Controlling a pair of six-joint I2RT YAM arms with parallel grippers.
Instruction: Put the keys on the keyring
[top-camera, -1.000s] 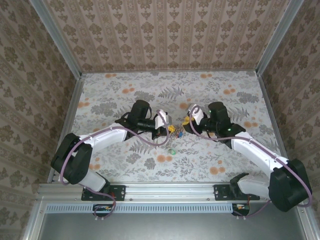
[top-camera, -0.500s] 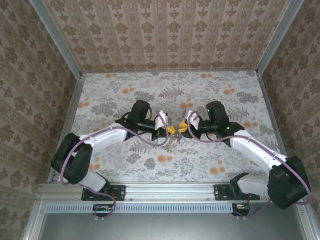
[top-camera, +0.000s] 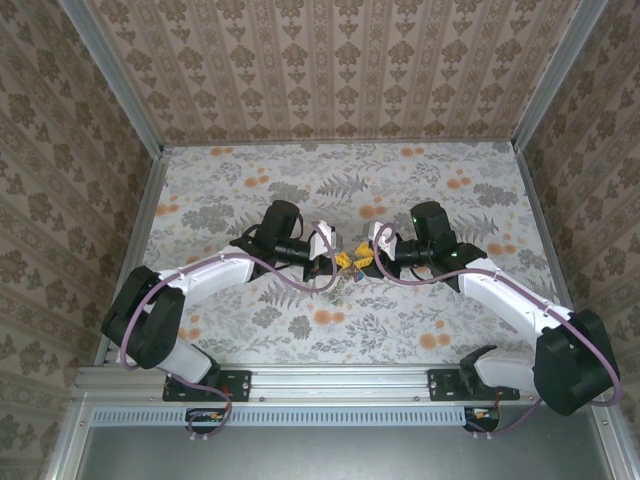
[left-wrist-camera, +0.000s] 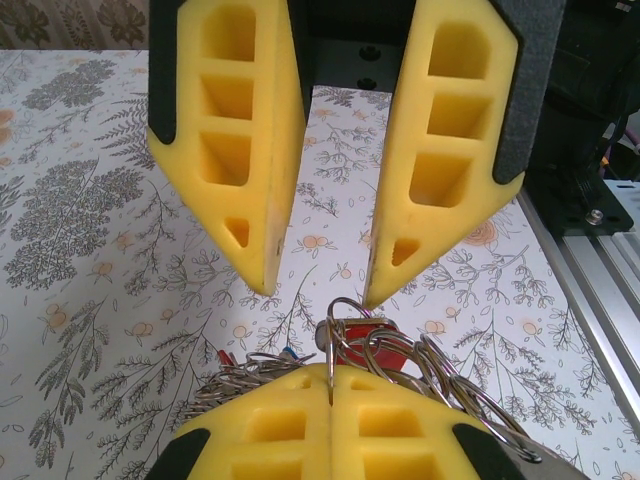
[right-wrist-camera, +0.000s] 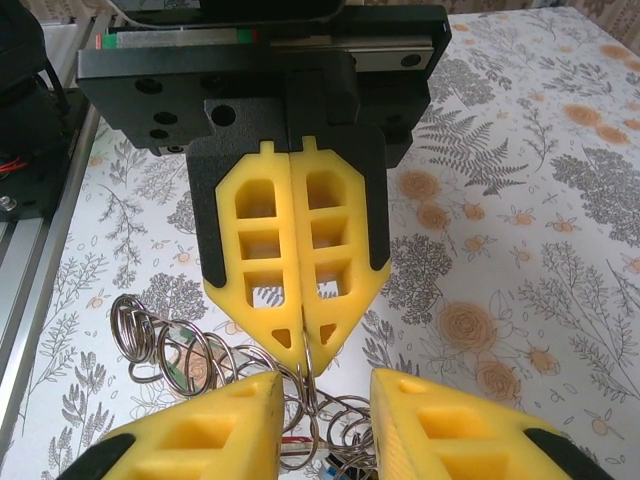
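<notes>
Keyring (top-camera: 340, 285) position: centre of the overhead view, a bundle of silvery wire loops hanging just below the two claws, over the bench (top-camera: 450, 170).

Left claw (top-camera: 337, 260): fully closed, pinching one wire loop of the keyring at its tip. In the right wrist view it (right-wrist-camera: 300, 345) sits mid-frame with the wire running out between the pressed tips, and further loops (right-wrist-camera: 135, 335) spread toward the lower left. In its own view the claw (left-wrist-camera: 330, 380) lies at the bottom edge, with a red key head (left-wrist-camera: 392, 350) just beyond the tips among the loops (left-wrist-camera: 440, 375).

Right claw (top-camera: 362, 258): narrowly parted, gripping nothing. Its tips (left-wrist-camera: 318, 285) stand just above the pinched loop; whether they touch it cannot be told. From its own camera (right-wrist-camera: 325, 385) wire loops pass through the gap.

Clearance: both claws meet tip to tip. Open patterned bench lies toward the top, left and right of the overhead frame; the side walls (top-camera: 70, 200) and the near rail (top-camera: 340, 382) are well apart from the claws.
</notes>
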